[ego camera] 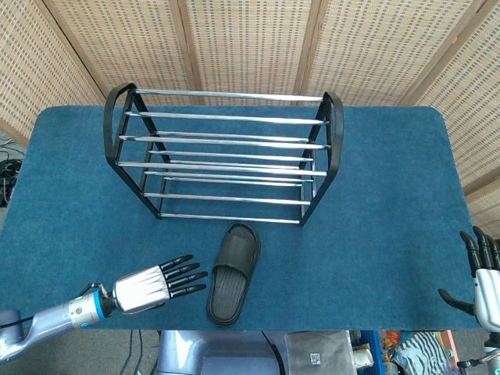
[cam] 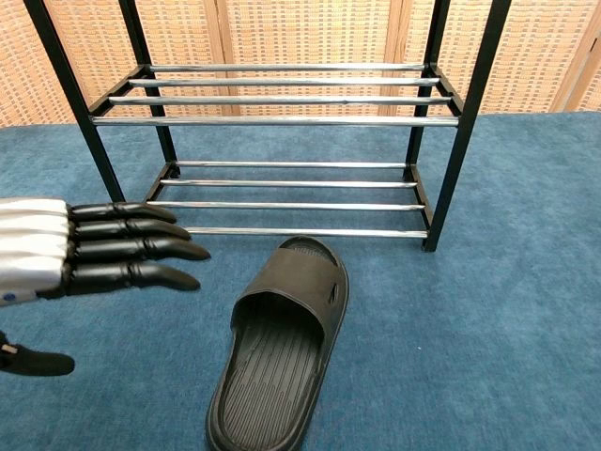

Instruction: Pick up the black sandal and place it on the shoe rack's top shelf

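Reaching with my left hand (ego camera: 152,287), fingers straight and holding nothing, I have the black sandal (ego camera: 233,273) just beside the fingertips, lying toe toward the shoe rack (ego camera: 223,152).

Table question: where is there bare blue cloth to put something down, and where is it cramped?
Bare patches: right of the shoe rack out to the right hand, and left of the rack. Cramped: the strip between the left hand and black sandal, and between sandal and rack.
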`<state>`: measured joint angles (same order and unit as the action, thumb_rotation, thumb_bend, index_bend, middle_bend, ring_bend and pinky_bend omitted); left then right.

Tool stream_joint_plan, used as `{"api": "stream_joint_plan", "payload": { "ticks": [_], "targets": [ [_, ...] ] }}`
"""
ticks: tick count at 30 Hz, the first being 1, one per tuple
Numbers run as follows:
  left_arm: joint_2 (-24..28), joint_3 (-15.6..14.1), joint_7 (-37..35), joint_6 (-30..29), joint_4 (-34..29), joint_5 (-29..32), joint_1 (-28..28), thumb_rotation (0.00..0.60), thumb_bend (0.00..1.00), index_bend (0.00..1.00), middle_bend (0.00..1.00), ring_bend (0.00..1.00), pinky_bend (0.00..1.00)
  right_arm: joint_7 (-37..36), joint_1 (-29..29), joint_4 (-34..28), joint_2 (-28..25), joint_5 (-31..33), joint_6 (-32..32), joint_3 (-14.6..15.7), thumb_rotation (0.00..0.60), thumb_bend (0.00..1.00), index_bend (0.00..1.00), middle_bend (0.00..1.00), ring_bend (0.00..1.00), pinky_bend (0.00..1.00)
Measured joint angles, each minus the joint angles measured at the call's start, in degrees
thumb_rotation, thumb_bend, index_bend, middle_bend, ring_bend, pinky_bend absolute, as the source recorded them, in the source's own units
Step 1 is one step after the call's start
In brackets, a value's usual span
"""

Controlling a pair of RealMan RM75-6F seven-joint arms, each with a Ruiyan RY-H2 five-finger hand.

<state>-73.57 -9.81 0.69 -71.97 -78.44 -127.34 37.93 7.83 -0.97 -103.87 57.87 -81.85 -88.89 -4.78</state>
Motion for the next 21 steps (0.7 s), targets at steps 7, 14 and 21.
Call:
{"api": "stream_joint_plan", "payload": {
  "ticks": [7, 14, 21],
  "targets": [
    [-0.8, 1.1, 3.3, 8.9, 0.4, -3.3, 7.9, 0.600, 0.24, 0.00, 0.00, 0.00, 0.00, -0.9, 0.0, 0.1, -0.4, 2.6, -0.1, -1.3, 0.600, 0.00, 0.00, 0.00, 0.00, 0.00],
    [-1.9, 2.5, 3.6, 19.2, -2.9, -4.5, 17.2, 0.600, 0.24, 0.00, 0.00, 0.00, 0.00, -1.0, -0.2, 0.2, -0.6, 4.5, -0.4, -2.2, 0.600, 0.00, 0.00, 0.00, 0.00, 0.00],
    [-4.1, 3.5, 3.1, 27.6, -6.3, -3.0, 24.9, 0.600, 0.24, 0.00, 0.00, 0.00, 0.00, -2.2, -0.4, 0.5, -1.2, 6.3, -0.2, -2.8, 0.600, 0.00, 0.00, 0.00, 0.00, 0.00]
  ]
}}
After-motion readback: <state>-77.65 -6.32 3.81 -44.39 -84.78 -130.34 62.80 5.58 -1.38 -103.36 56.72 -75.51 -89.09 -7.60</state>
